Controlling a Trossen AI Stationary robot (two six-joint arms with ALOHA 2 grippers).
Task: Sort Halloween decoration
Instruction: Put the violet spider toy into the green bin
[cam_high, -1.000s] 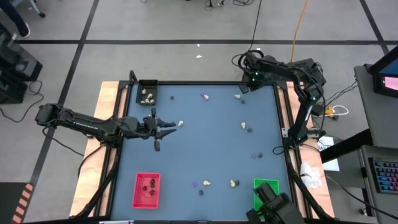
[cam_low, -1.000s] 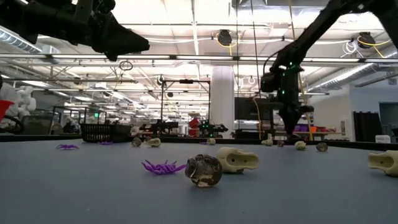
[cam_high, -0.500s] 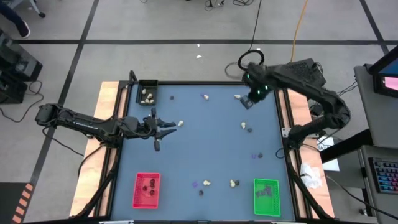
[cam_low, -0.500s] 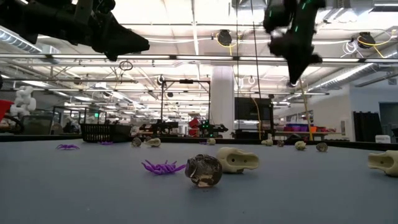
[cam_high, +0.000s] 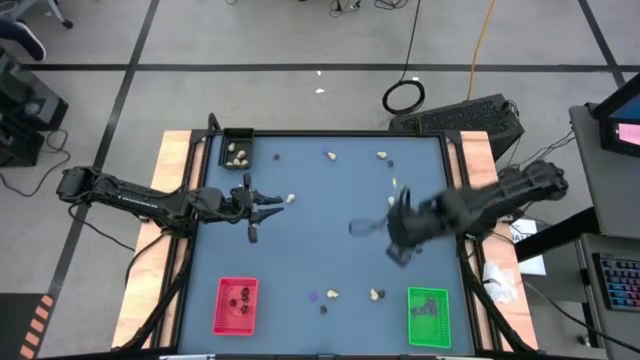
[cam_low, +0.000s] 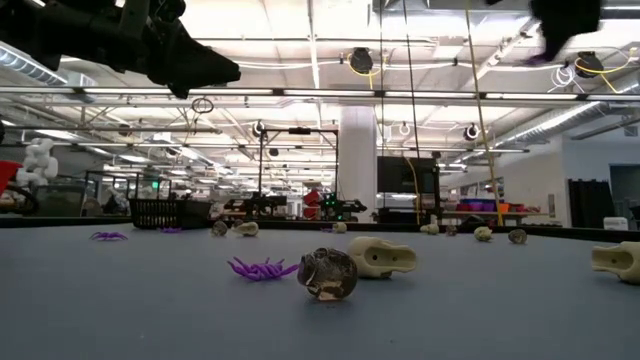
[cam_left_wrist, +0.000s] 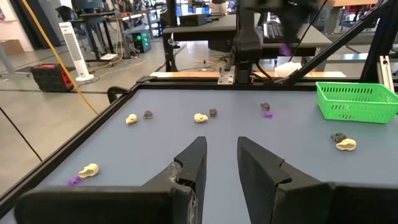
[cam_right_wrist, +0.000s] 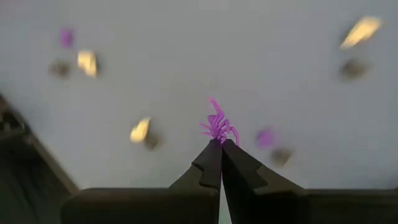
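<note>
My right gripper (cam_right_wrist: 221, 144) hangs over the right half of the blue table (cam_high: 300, 250), blurred in the high view (cam_high: 398, 238). It is shut on a purple spider trinket (cam_right_wrist: 217, 124). My left gripper (cam_left_wrist: 221, 152) stands open above the table's left part (cam_high: 268, 205), with nothing between its fingers. Cream lumps (cam_high: 330, 155), dark lumps (cam_high: 402, 208) and purple bits (cam_high: 313, 296) lie scattered on the table. In the low view a purple spider (cam_low: 262, 268), a dark skull (cam_low: 328, 275) and a cream skull (cam_low: 385, 258) lie close by. My right gripper pinches the purple spider by its near edge (cam_right_wrist: 216, 137), right at the free ends of its two fingers. The fingers point steeply down from above. The spider juts out beyond the fingertips, lifted clear of the table.
A black tray (cam_high: 237, 150) with cream lumps stands at the far left corner. A red tray (cam_high: 236, 305) with dark lumps sits near left, and a green tray (cam_high: 428, 315) with purple bits near right. Wooden rails (cam_high: 175, 200) border the table.
My right gripper has risen from low over the table's far right corner and swung fast toward the near edge, to above the right middle. It has rolled about its own line on the way.
</note>
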